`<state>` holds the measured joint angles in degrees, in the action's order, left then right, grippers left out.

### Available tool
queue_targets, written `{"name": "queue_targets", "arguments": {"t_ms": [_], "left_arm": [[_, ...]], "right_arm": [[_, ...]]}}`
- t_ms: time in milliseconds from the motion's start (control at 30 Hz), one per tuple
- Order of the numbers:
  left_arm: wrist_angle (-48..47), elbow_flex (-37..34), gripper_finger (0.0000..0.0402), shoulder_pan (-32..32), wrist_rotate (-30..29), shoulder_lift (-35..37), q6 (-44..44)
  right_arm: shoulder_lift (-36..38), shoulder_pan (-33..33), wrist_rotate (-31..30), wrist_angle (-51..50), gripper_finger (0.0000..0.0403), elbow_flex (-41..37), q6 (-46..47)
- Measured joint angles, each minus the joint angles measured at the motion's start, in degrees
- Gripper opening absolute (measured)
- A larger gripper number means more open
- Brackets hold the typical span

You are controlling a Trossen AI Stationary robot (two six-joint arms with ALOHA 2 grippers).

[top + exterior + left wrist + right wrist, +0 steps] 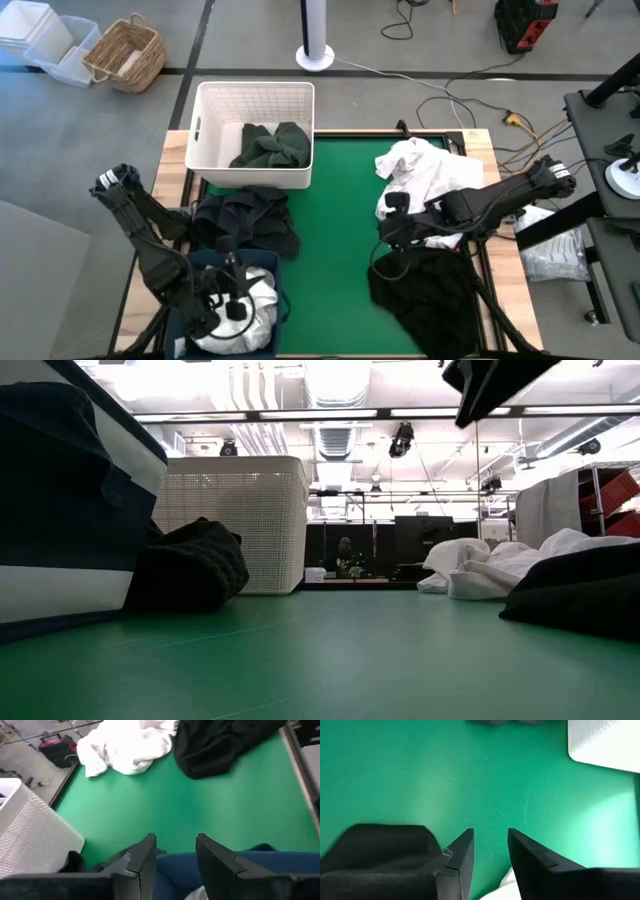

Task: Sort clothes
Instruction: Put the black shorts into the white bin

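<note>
Your left claw [232, 300] hangs over the navy bin [268, 262] at the near left corner of the desk [335, 230]. Its fingers [145, 857] stand a little apart with nothing between them, and a white garment [258, 305] lies in the bin just beneath. Your right claw [385, 232] hovers above the green mat at the right, between the white heap [425, 170] and the black garment [425, 290]. Its fingers [462, 852] are likewise slightly parted and empty; bare mat shows through the gap.

You have a dark green garment [275, 145] lying inside the white lattice basket [255, 98] at the far left. A black garment [245, 220] is bunched on the desk between basket and bin, touching the bin's far edge. The white heap sits at the far right, and the other black garment is spread at the near right, just below your right claw.
</note>
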<state>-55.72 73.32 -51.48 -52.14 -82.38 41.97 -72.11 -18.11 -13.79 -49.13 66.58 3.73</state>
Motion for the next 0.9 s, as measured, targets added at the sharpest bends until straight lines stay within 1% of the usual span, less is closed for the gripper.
{"name": "queue_targets", "arguments": {"t_ms": [167, 367, 500, 667, 800, 900], "left_arm": [[-0.01, -1.23, 0.0118, 3.17, -0.04, 0.01, -2.1], [-0.01, -3.84, 0.0118, 9.26, 0.06, -0.01, -7.04], [0.35, -4.55, 0.0118, 14.52, 0.2, -0.01, -12.93], [1.04, -4.84, 0.0118, 20.52, 0.88, -0.01, -19.4], [5.61, -6.64, 0.0118, 22.44, 1.19, 0.17, -24.71], [11.53, -8.5, 0.0117, 22.91, 3.55, 1.1, -27.74]], "right_arm": [[1.1, 0.0, -0.63, 8.32, 0.0102, -5.48, -6.22], [2.85, 0.47, -6.73, 16.29, 0.0095, -11.36, -12.21], [3.25, 2.66, -8.75, 20.93, 0.01, -14.66, -15.3], [3.25, 6.21, -8.89, 27.07, 0.0114, -17.89, -17.99], [3.25, 8.23, -8.86, 30.13, 0.0127, -19.32, -19.08], [3.37, 8.77, -8.84, 30.62, 0.0135, -19.36, -18.59]]}}
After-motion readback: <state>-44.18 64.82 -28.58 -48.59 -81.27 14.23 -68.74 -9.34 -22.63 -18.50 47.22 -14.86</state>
